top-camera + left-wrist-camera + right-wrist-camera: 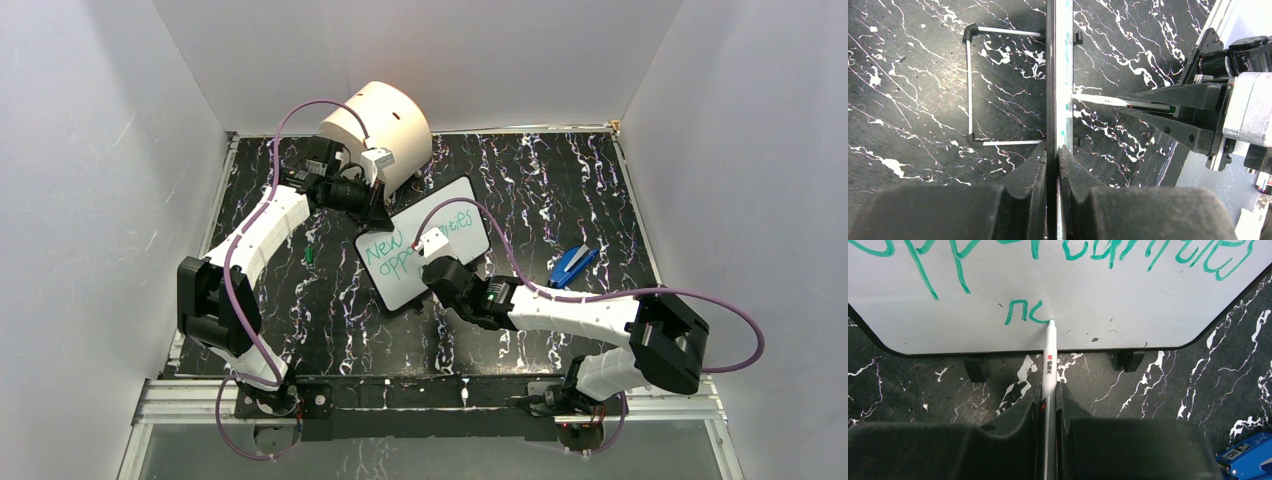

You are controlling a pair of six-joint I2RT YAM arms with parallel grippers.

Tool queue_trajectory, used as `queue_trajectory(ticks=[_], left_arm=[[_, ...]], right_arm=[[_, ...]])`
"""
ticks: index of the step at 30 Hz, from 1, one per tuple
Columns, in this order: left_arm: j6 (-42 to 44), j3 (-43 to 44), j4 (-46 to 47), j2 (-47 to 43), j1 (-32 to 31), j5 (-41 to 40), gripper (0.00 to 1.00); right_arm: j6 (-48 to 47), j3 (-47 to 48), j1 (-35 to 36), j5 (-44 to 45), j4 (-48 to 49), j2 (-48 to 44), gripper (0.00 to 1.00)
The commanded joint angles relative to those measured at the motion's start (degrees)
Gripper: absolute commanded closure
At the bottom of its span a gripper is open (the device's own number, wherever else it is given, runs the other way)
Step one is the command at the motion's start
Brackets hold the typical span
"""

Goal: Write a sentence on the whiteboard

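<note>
Right wrist view, nearest first: the right gripper (1048,390) has its jaws pressed together on a white marker (1048,357), which runs out toward 12 o'clock. The marker's green tip touches the whiteboard (1128,305) near its lower rim, at the tail of two small letters (1023,314); beyond them, at 12 o'clock, the larger line of the sentence (1088,252) reads roughly "opportunities", cut off by the frame's top; a blue object (1245,460), perhaps a stapler, sits at 4 o'clock, well apart from the board.

Left wrist view: the left gripper (1057,152) is clamped on the board's rim, with the board seen edge-on; a wire stand (969,85) juts from its back toward 9 o'clock; the marker meets its face from 3 o'clock.

Top external view: the board stands near the middle of the black marbled table (600,190), "New" above the long word; the left gripper grips its 11 o'clock corner; a small green piece (310,255), likely the cap, lies at the board's 9 o'clock; a cream cylinder (385,115) stands farthest, at 12 o'clock.

By my judgement two words are done and a third line is barely begun; the rest of the sentence and the lift-off remain.
</note>
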Motion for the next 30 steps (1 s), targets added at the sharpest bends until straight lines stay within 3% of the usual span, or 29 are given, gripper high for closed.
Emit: queue_trajectory(ticks=[1, 17, 30], left_arm=[[2.12, -0.73, -3.61, 0.35, -0.82, -1.65, 1.0], [2.12, -0.56, -3.8, 0.52, -0.83, -1.72, 1.0], [1.94, -0.38, -3.84, 0.35, -0.82, -2.13, 1.0]], right_arm=[[-0.22, -0.29, -0.73, 2.72, 5.11, -1.48, 1.0], [-2.36, -0.08, -0.78, -0.99, 7.19, -3.69, 1.0], [-1.24, 0.44, -0.74, -3.96, 2.51, -2.72, 1.0]])
